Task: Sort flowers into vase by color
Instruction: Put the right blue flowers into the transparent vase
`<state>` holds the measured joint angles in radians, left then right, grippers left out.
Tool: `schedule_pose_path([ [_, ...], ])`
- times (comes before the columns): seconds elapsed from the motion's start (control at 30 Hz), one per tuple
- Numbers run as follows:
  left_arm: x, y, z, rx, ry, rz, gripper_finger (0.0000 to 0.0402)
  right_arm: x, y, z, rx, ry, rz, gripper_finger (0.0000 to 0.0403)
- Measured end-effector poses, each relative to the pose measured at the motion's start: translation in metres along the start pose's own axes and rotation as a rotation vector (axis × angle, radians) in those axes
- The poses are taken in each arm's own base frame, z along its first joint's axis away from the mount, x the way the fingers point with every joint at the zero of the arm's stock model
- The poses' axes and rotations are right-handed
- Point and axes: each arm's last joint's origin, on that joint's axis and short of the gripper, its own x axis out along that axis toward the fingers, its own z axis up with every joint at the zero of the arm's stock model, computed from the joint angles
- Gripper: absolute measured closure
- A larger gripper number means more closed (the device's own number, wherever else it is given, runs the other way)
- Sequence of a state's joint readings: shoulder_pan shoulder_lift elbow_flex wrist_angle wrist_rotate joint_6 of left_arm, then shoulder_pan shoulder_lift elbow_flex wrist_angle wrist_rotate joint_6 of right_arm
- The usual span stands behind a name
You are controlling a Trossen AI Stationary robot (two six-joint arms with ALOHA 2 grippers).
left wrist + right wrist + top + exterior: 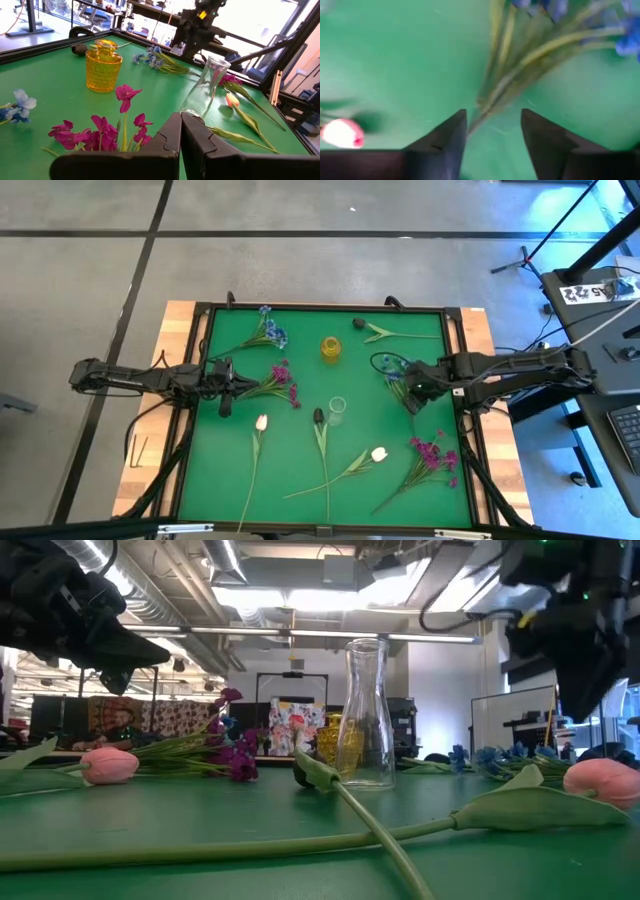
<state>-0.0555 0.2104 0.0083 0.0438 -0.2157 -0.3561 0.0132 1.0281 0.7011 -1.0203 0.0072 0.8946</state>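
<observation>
Flowers lie flat on the green table (230, 480). A blue spray (268, 333) lies at the far left and another blue spray (392, 369) at the right. One magenta spray (283, 380) lies left of centre, another magenta spray (434, 452) near right. Two white-pink tulips (261, 422) (379, 453) and two dark tulips (318, 416) (358, 323) lie about. A yellow vase (331, 347) and a clear vase (337, 408) stand mid-table. My left gripper (180, 125) is shut, beside the magenta spray (100, 132). My right gripper (493, 127) is open over the blue spray's stems (495, 95), raised off the table.
A black raised frame (320, 308) borders the green mat, with wooden table edges (180, 330) outside it. The clear vase (367, 715) stands between the two arms, the yellow vase (335, 745) behind it. Bare green mat lies at the near left.
</observation>
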Motion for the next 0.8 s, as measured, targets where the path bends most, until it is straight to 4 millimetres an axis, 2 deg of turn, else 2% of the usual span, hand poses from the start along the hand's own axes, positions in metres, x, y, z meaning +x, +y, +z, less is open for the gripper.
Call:
schedule_pose_path([
  [0.1, 0.0, 0.0, 0.0, 0.0, 0.0, 0.0, 0.0401, 0.011, -0.004, -0.002, 0.069, -0.015, -0.019, 0.0164],
  [0.23, 0.0, 0.0, 0.0, 0.0, 0.0, 0.0, 0.0401, 0.028, -0.012, -0.009, 0.12, 0.0, -0.042, 0.014],
  [0.53, 0.0, 0.0, 0.0, 0.0, -0.001, 0.0, 0.0401, 0.057, -0.015, -0.014, 0.122, -0.004, 0.085, 0.0137],
  [0.8, 0.0, 0.0, 0.0, 0.0, 0.0, 0.001, 0.0401, 0.069, -0.019, -0.017, 0.117, 0.009, 0.04, 0.0136],
])
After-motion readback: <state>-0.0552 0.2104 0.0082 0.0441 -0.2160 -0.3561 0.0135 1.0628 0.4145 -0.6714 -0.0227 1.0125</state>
